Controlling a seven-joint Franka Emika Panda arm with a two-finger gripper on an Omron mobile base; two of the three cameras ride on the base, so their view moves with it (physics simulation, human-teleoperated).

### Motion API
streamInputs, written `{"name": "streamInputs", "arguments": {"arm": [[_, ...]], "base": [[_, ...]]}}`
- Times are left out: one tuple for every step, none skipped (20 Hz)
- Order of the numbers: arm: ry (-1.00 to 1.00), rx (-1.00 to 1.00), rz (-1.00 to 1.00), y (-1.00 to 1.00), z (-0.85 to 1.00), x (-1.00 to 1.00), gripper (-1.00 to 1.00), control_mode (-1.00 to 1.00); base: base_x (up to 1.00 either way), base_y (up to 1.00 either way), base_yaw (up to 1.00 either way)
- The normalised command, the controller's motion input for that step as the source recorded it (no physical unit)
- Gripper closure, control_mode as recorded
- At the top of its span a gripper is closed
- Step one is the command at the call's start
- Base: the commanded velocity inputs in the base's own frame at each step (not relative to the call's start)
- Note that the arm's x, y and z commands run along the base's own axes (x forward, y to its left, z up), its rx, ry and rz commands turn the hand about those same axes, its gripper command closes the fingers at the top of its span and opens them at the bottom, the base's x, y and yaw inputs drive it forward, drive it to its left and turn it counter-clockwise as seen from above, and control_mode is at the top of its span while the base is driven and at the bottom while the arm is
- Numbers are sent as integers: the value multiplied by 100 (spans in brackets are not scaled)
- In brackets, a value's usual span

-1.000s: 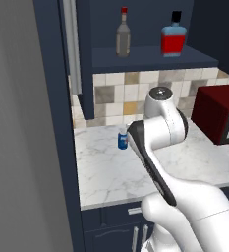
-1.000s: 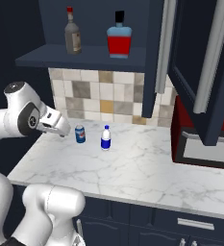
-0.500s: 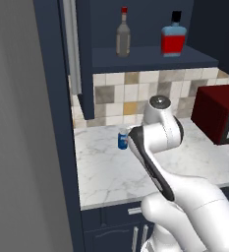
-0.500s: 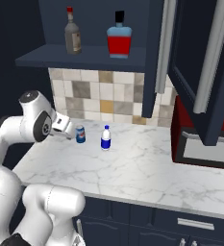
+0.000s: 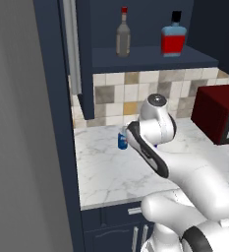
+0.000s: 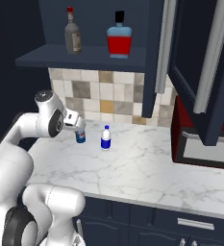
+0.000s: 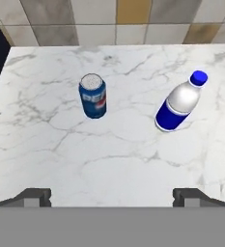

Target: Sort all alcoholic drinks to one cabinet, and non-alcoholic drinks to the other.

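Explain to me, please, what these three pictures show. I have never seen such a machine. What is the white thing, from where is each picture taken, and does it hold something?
The white thing is a robot arm in a computer-made kitchen. Two pictures come from cameras behind the arm, one on its left and one on its right. The third comes from a camera on its hand, looking down at the marble counter.

On the counter stand a blue can and a small white bottle with a blue label, a little apart. On the open cabinet shelf above stand a slim red-capped bottle and a squat red bottle.

The gripper holds nothing: its two dark fingers stand wide open, short of the can.
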Motion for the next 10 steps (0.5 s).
{"name": "streamInputs", "arguments": {"arm": [[0, 0, 9, 0, -26, 44, -100, -100], [0, 0, 8, 0, -28, 44, -100, -100], [0, 0, 7, 0, -27, 38, -100, -100], [0, 0, 7, 0, -30, 39, -100, -100], [0, 0, 7, 0, -32, 36, -100, -100], [0, 0, 7, 0, -30, 36, -100, -100], [0, 0, 7, 0, -31, 36, -100, -100], [0, 0, 7, 1, -32, 35, -100, -100], [0, 0, 6, 9, -33, 37, -100, -100], [0, 0, 6, 6, -31, 31, -100, -100]], "base": [[0, 0, 0], [0, 0, 0], [0, 0, 0], [0, 0, 0], [0, 0, 0], [0, 0, 0], [0, 0, 0], [0, 0, 0], [0, 0, 0], [0, 0, 0]]}}
